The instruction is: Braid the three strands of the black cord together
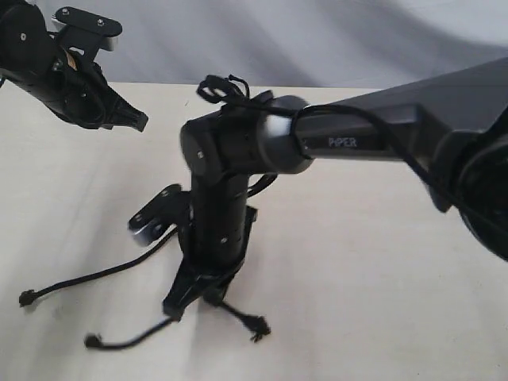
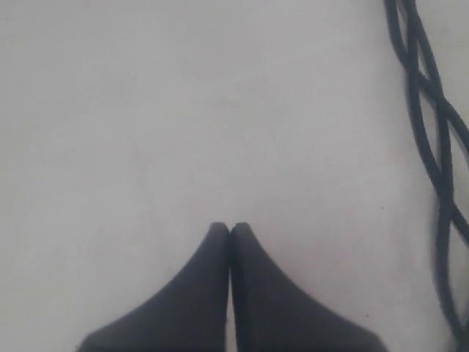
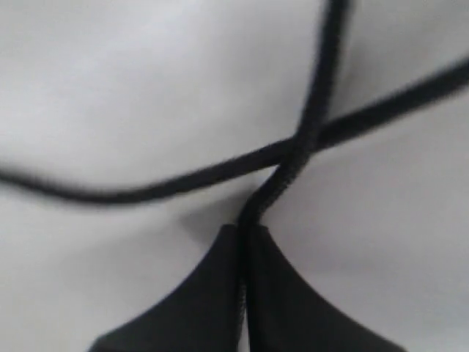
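**A:** What lies nearest?

**B:** The loose ends of the three strands [image 1: 94, 341], fanned out on the pale bench [image 1: 381, 302]. Each ends in a small frayed knot. Two trail to the left and one to the right.

**A:** And the arm above them?

**B:** The right arm [image 1: 365, 131] reaches in from the right, bends at a joint over the middle and drops steeply. That puts the right fingers [image 1: 184, 292] low over the bench, where the strands come together.

**A:** How do those fingers stand?

**B:** Pressed together, pinching one strand [image 3: 289, 165]. In the right wrist view it runs out from between the tips and crosses a second strand [image 3: 146, 192] that lies across the bench.

**A:** How does the cord look farther up?

**B:** The cord [image 2: 432, 147] is thin and matte black. In the left wrist view its strands cross one another in a loose plait.

**A:** And at the back?

**B:** The left fingers [image 1: 127, 117] hang at the far left, raised above the bench. They are pressed together with nothing between them, clear of the cord.
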Controlling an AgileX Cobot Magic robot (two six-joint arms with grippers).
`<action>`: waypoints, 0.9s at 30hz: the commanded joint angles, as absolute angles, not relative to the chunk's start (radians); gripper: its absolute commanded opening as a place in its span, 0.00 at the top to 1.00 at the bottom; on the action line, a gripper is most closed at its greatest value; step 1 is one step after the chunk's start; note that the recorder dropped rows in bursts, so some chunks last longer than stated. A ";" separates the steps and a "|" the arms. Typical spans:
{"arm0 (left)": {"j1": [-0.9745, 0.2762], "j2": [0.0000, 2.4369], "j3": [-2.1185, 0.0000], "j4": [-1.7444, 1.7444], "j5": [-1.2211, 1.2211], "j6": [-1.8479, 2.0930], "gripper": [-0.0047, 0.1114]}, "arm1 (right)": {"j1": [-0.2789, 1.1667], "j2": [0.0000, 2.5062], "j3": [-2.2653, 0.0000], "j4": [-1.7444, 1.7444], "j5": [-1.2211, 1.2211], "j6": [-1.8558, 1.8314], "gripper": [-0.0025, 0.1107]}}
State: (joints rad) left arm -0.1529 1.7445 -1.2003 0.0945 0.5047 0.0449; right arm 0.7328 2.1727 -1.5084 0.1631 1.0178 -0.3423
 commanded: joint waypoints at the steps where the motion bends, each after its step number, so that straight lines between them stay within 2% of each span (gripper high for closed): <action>1: -0.151 1.739 -1.192 0.090 0.499 0.037 0.96 | 0.759 2.099 -1.499 0.194 1.027 -0.382 0.98; 7: -0.151 1.739 -1.192 0.090 0.499 0.037 0.96 | 0.676 2.029 -1.499 0.156 1.003 -0.382 0.98; 15: -0.151 1.739 -1.192 0.090 0.497 0.037 0.96 | 0.549 2.083 -1.499 0.156 1.056 -0.337 0.98; 19: -0.151 1.739 -1.192 0.090 0.497 0.037 0.96 | 0.534 2.139 -1.499 0.091 1.054 -0.332 0.98; 22: -0.151 1.739 -1.192 0.090 0.497 0.037 0.96 | 0.554 2.159 -1.499 -0.072 1.045 -0.165 0.98; 24: -0.151 1.739 -1.192 0.090 0.497 0.037 0.96 | 0.586 2.174 -1.499 -0.238 1.037 0.000 0.89; 26: -0.151 1.739 -1.192 0.073 0.498 0.037 0.96 | 0.622 2.190 -1.499 -0.384 1.035 0.086 0.66; 27: -0.151 1.739 -1.192 0.073 0.498 0.037 0.96 | 0.635 2.190 -1.499 -0.390 1.030 0.085 0.58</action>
